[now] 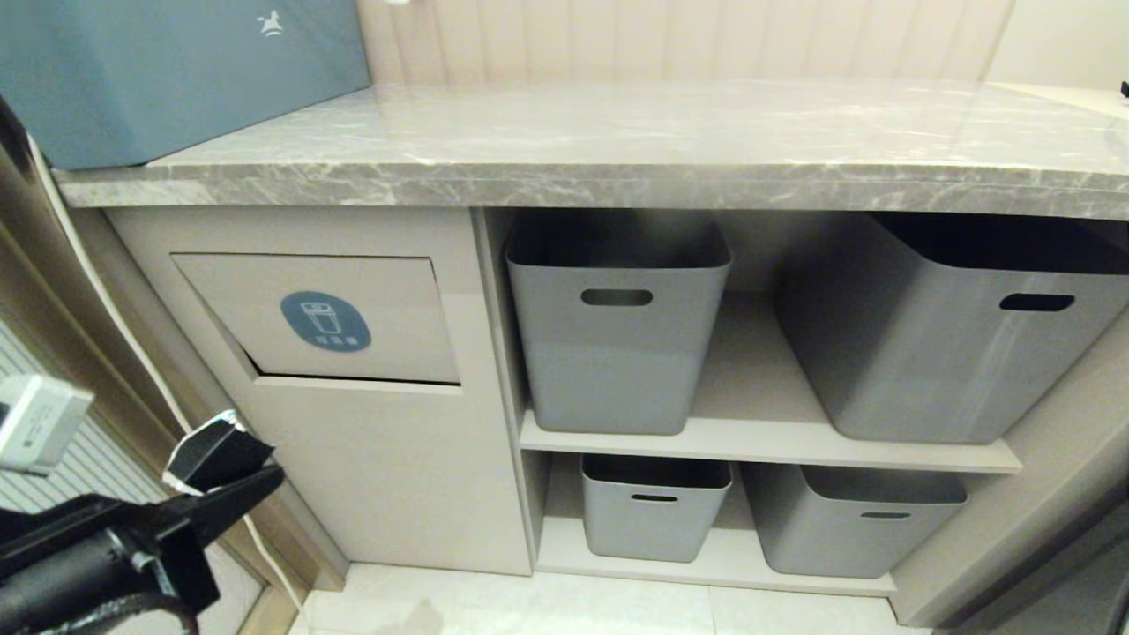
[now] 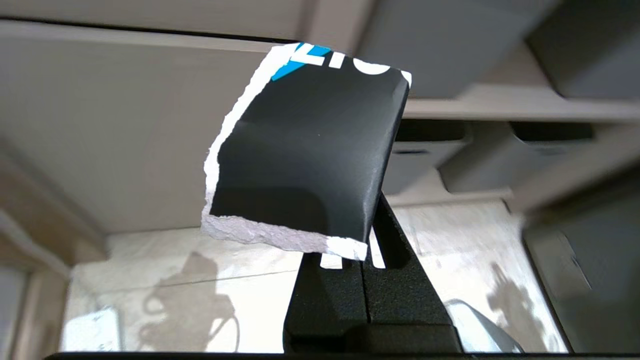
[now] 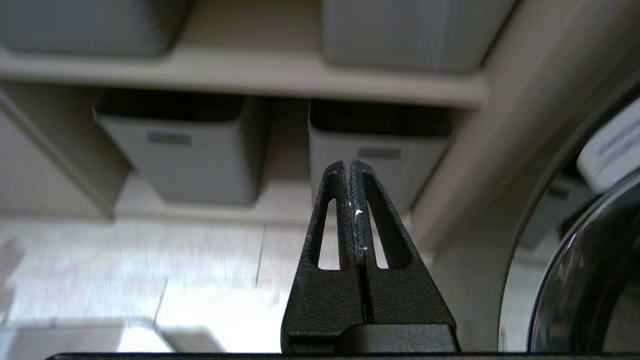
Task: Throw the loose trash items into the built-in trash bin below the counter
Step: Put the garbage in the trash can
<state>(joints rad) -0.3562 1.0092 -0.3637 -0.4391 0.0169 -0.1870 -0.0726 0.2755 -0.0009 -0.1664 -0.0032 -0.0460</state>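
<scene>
Gripping 1 torn black piece (image 1: 212, 451), the left gripper (image 1: 251, 485) is held low beside the built-in trash bin (image 1: 331, 319). Right gripper (image 3: 349, 167): fingers pressed together, nothing held.

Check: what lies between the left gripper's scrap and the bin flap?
Only bare beige cabinet front, seen in the head view, separates the scrap from the flap.

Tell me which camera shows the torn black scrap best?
The left wrist view: the torn black scrap fills it, pinched in the left gripper. The head view shows it small and low; the right wrist view misses it.
</scene>
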